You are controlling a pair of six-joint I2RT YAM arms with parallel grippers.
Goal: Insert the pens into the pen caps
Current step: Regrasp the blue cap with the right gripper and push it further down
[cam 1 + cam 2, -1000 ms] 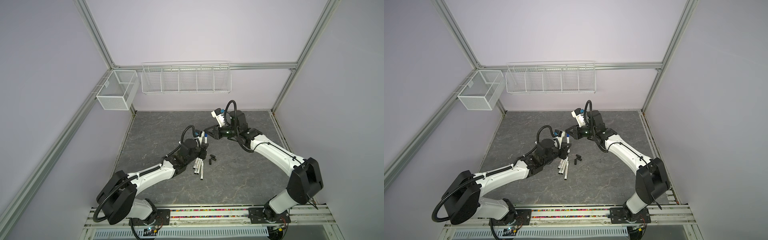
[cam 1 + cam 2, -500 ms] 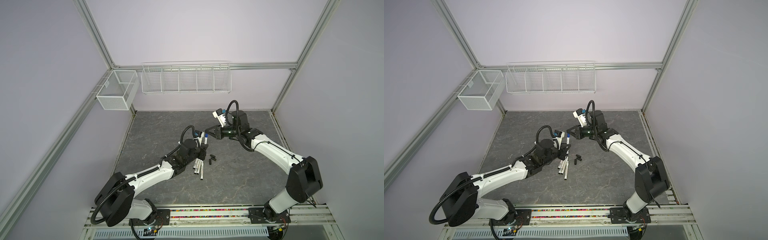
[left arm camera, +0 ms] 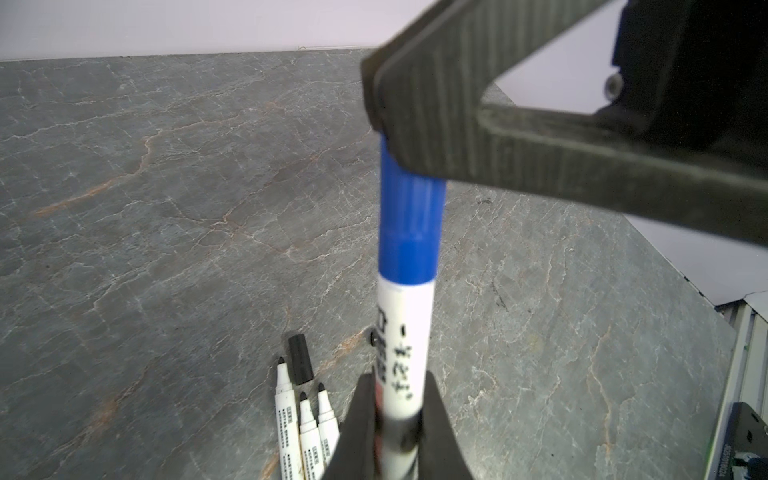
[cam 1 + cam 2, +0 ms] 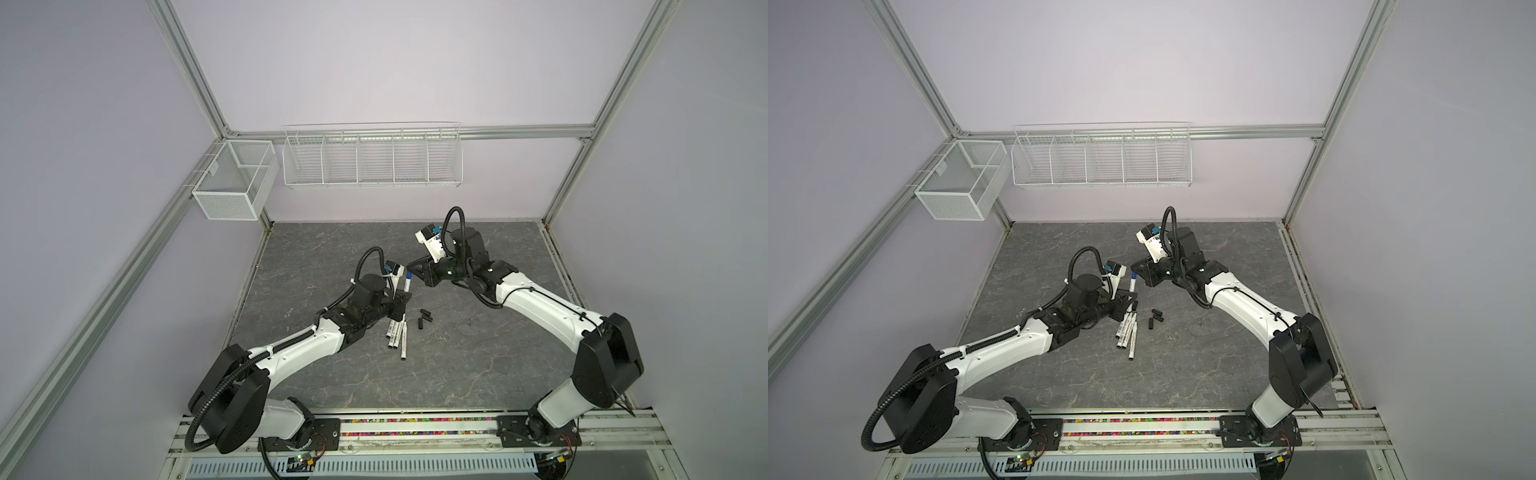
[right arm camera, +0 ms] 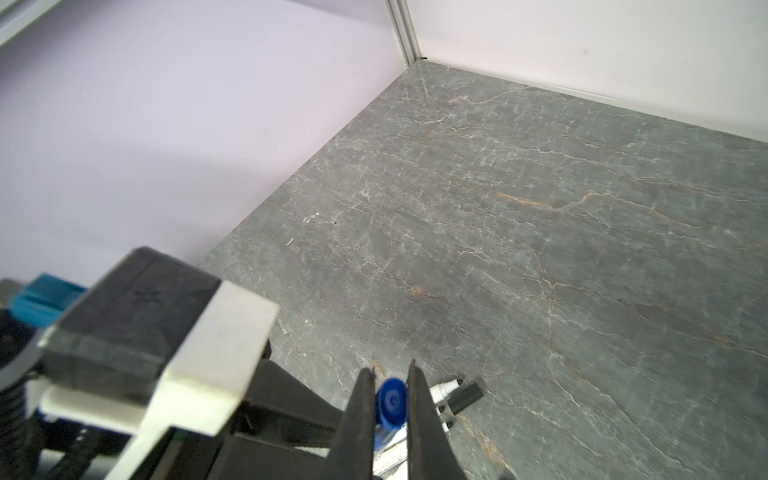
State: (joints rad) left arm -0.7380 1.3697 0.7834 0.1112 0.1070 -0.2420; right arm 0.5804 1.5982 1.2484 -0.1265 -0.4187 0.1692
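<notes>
A white pen [image 3: 405,332] with dark lettering stands tilted above the table, and my left gripper [image 3: 397,382] is shut on its lower barrel. The blue pen cap [image 3: 409,224] sits over the pen's upper end, flush with the white barrel. My right gripper [image 5: 390,374] is shut on that blue cap [image 5: 391,401] from above. In both top views the two grippers [image 4: 402,300] [image 4: 415,268] meet at the capped pen [image 4: 1133,284] in mid-table. Four uncapped pens [image 4: 398,336] [image 3: 305,428] lie side by side under the left gripper. Loose black caps [image 4: 424,320] [image 3: 300,364] lie beside them.
A white wire basket rack [image 4: 372,156] hangs on the back wall and a white mesh box [image 4: 232,180] on the left frame rail. The grey stone-pattern table [image 4: 457,374] ends at the arms' mounting rail [image 4: 415,428] in front.
My right gripper has edged slightly down onto the pen's blue-capped end. The left arm and the pen it holds have shifted slightly left.
</notes>
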